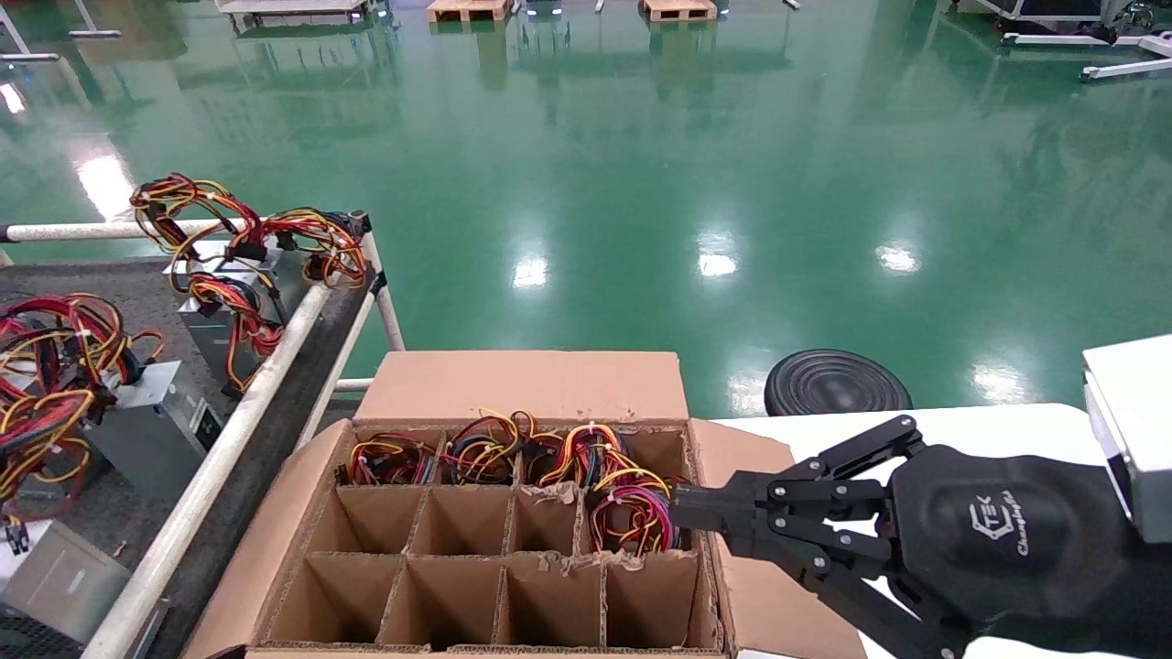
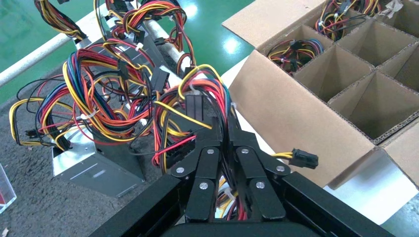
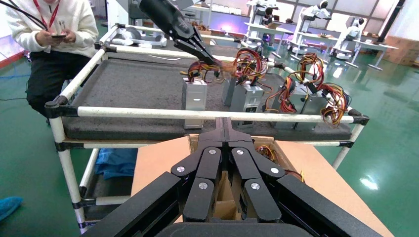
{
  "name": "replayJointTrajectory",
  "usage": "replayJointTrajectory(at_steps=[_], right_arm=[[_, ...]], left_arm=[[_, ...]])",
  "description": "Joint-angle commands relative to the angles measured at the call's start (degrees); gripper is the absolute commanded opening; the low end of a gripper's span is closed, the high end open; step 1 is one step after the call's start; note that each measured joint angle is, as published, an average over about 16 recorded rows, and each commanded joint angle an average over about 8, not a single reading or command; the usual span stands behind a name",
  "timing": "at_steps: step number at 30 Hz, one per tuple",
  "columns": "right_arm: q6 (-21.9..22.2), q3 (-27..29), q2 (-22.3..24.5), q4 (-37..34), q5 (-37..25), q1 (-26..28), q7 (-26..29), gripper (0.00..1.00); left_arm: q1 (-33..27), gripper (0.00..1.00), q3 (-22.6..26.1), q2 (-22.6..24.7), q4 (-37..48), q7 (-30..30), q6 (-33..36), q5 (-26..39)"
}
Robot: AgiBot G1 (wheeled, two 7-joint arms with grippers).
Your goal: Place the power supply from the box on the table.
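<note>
Right gripper [image 1: 682,520] sits lower right in the head view, over the box's [image 1: 513,384] right wall, fingers pressed together, nothing between them. Its tips point left at a wire bundle [image 1: 632,513] in the right-hand cell of the middle row. The power supply [image 1: 615,522] under those wires stands on end in the cell, long axis down into the box, body hidden. The right arm is the nearer one.

Left gripper [image 2: 225,136] is over the table [image 1: 110,284], upper left in the right wrist view, clamped on the wires of a unit [image 2: 94,165] standing on the dark surface.

Divider walls hem the cell on all sides; the only way out is straight up. The near rail [image 1: 229,430] lies between box and table; the table surface near the box looks crowded with units.
</note>
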Motion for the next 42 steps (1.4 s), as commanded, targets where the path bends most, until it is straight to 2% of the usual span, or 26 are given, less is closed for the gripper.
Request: replayJointTrajectory(at_steps=[1,33,34,35,41,42], right_arm=[[0.0,0.0,0.0,0.0,0.0,0.0,0.0,0.00],[0.0,0.0,0.0,0.0,0.0,0.0,0.0,0.00],[0.0,0.0,0.0,0.0,0.0,0.0,0.0,0.03],[0.0,0.0,0.0,0.0,0.0,0.0,0.0,0.14],[0.0,0.0,0.0,0.0,0.0,0.0,0.0,0.89],[0.0,0.0,0.0,0.0,0.0,0.0,0.0,0.98]], left_arm=[[0.0,1.00,0.2,0.0,0.0,0.0,-0.3,0.0],[-0.5,1.00,0.9,2.9,-0.4,0.9,-3.3,-1.0],[-0.6,1.00,0.8,3.1,-0.4,0.9,-3.3,-1.1],[-0.7,1.00,0.6,3.2,-0.4,1.0,-3.3,-1.3],[-1.3,1.00,-0.2,4.0,-0.5,1.2,-3.1,-2.5],[-1.4,1.00,-0.2,4.1,-0.5,1.3,-3.1,-2.6]])
